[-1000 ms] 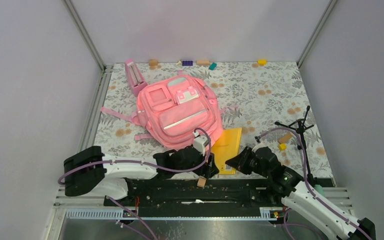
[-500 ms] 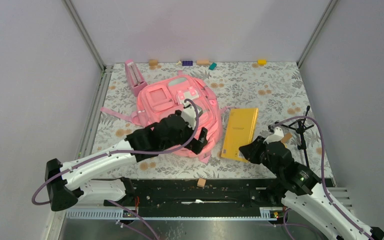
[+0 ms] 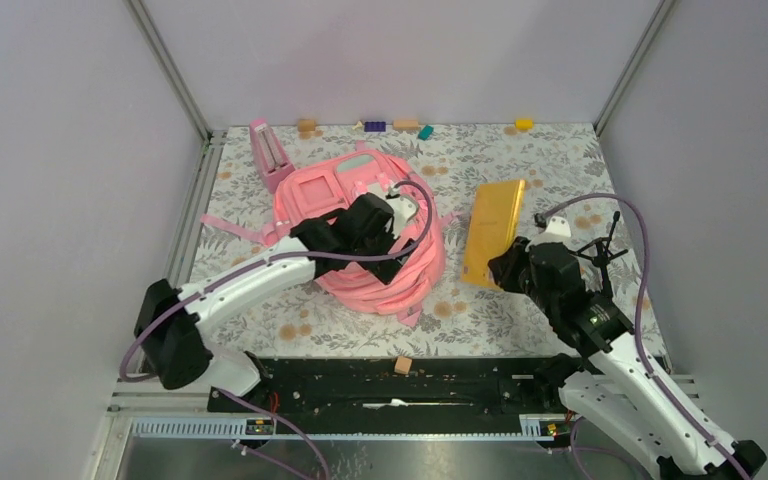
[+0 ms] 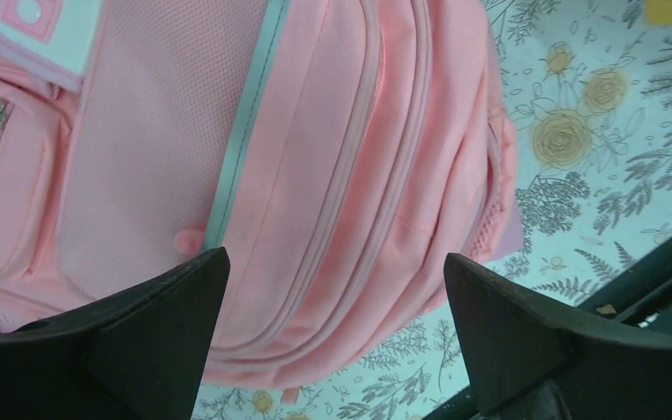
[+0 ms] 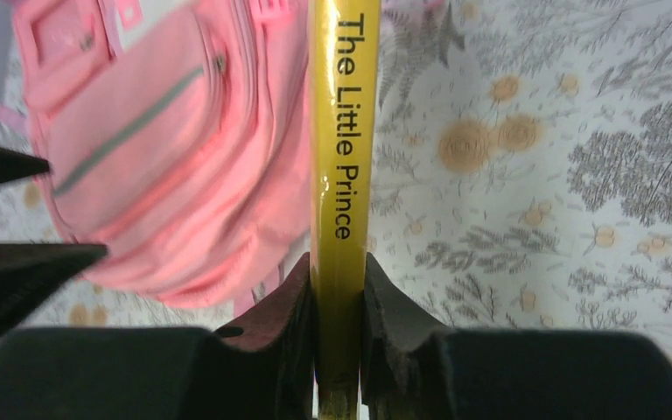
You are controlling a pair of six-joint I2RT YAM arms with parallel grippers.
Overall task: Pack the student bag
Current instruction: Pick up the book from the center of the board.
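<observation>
Movement over the last second has been large on both sides. The right gripper (image 3: 505, 268) was low by the arm bases with the book (image 3: 493, 232) lying flat just right of the bag (image 3: 390, 290). It has since carried the book to right of centre in the overhead view, clear of the bag and tilted on edge above the surface (image 3: 560, 170). Its jaws are clamped on the book's lower end. The right wrist view shows the yellow spine, lettered "The Little Prince", pinched between them and running straight up the frame, with the bag at upper left. The left gripper (image 4: 334, 258) has swung from the bottom edge up across the bag and now hangs over its lower front. Its jaws are wide apart with nothing between them, and whether they touch the fabric I cannot tell. The bag has kept its place left of centre in the overhead view, front side up, though its lower edge looks more bunched than before. In the left wrist view its zip lines appear closed, so I judge that packing has not begun. The book is lifted and waiting, and the left arm seems placed to find a zip pull or steady the bag. Until an opening is made the book has nowhere to go, and the soft fabric may slide under a one-sided pull.
</observation>
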